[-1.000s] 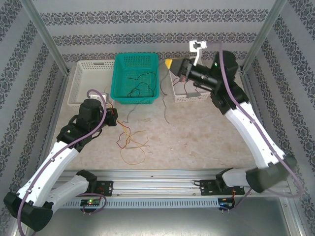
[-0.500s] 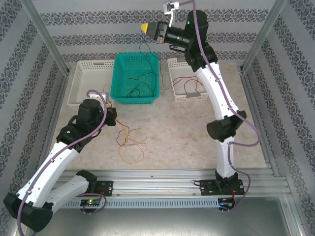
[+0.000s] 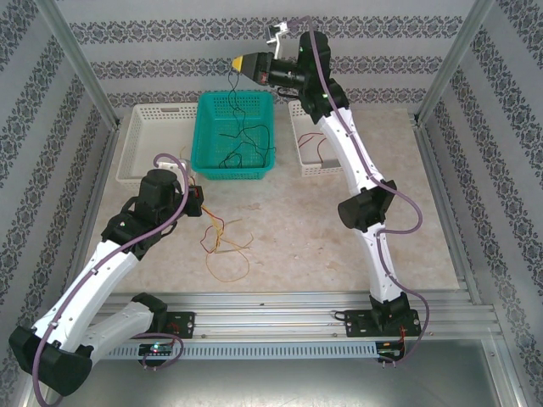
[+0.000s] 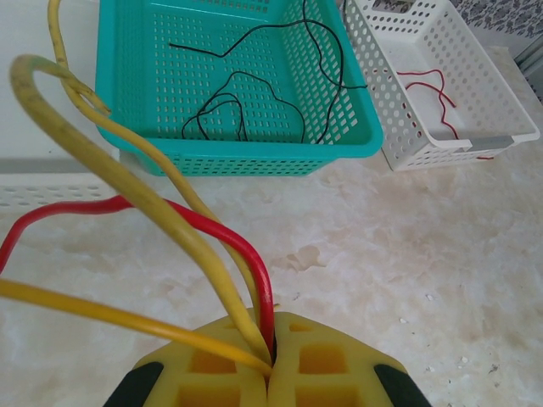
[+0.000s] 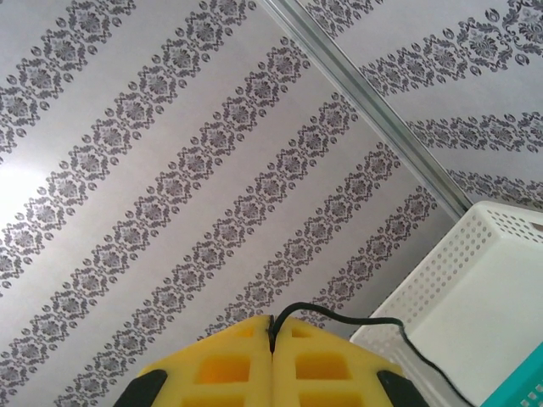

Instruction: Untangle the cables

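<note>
Swung left, right tool (image 3: 239, 64) pinches black cable (image 3: 230, 85) dangling over basket (image 3: 233, 175).

Right tool (image 3: 241, 64) hangs above the teal basket's (image 3: 233, 172) far rim, a black cable (image 3: 231, 89) dangling from it into the basket. Left tool (image 3: 198, 204) sits before the basket's near-left corner, red-yellow cables (image 3: 227, 246) trailing over the desk (image 3: 322, 246).

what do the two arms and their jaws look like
Both the left arm and the right arm have white link shells with black joints and black wrists. A purple-grey cable loops loosely along each. The jaws are yellow moulded blocks with square recesses, backed by black.
</note>
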Controlling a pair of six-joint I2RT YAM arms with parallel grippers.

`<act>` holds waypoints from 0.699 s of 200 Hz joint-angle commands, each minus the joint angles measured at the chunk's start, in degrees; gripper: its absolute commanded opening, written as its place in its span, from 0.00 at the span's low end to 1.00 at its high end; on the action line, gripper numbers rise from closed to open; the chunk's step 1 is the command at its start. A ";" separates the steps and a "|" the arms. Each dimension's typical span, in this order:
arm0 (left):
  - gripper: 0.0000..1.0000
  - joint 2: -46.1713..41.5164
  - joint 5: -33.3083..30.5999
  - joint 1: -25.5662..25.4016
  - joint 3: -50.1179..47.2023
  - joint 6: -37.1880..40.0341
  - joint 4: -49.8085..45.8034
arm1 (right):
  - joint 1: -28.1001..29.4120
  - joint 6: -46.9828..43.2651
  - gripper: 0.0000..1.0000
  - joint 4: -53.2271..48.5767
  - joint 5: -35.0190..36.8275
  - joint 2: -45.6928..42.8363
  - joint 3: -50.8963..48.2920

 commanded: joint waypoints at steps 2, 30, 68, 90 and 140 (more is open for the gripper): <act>0.00 -0.07 0.66 0.55 -0.43 0.62 2.14 | 0.36 -1.01 0.00 -0.01 -1.15 1.18 -1.60; 0.00 0.22 0.99 0.50 -0.38 0.55 2.12 | 0.91 -1.22 0.00 -0.75 -0.54 4.92 -2.78; 0.00 0.14 1.07 0.55 -0.47 0.56 2.18 | 2.37 -5.30 0.00 -2.55 2.83 7.27 -8.27; 0.00 0.39 1.16 0.48 -0.49 0.52 2.23 | 2.53 -7.07 0.00 -2.38 5.94 7.45 -12.92; 0.00 0.83 1.67 0.55 -0.56 0.38 2.32 | 2.64 -11.60 0.25 -5.19 11.25 6.38 -15.65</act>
